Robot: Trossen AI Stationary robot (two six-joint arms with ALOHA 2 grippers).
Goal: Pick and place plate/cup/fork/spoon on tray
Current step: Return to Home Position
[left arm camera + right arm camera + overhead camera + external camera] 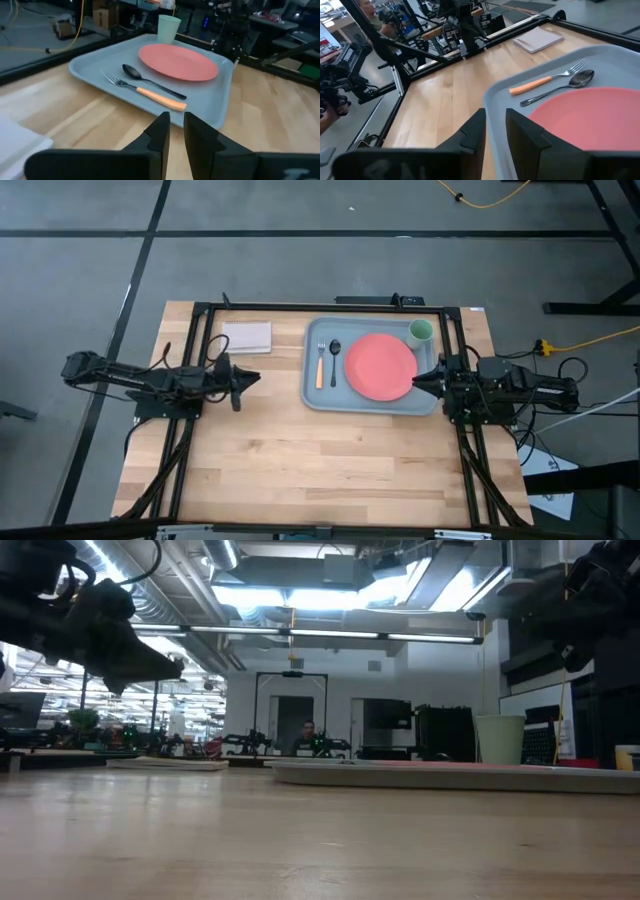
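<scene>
Left gripper (176, 127): fingers nearly together, only a narrow slit, holding nothing; over the bare table (300, 460) left of the tray (312, 398). Right gripper (495, 122): same (nothing held), at the tray's right rim. On tray: fork (321, 364), spoon (335, 358) just beside it, plate (380, 366), cup (421, 331) in the corner.

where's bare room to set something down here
Bare: the wooden table in front of the blue-grey rectangular tray, and a narrow strip between it and the pale notepad. Crowded: the tray, holding coral round plate, green cup, orange-handled fork, dark spoon, flanked by left gripper and right gripper.
</scene>
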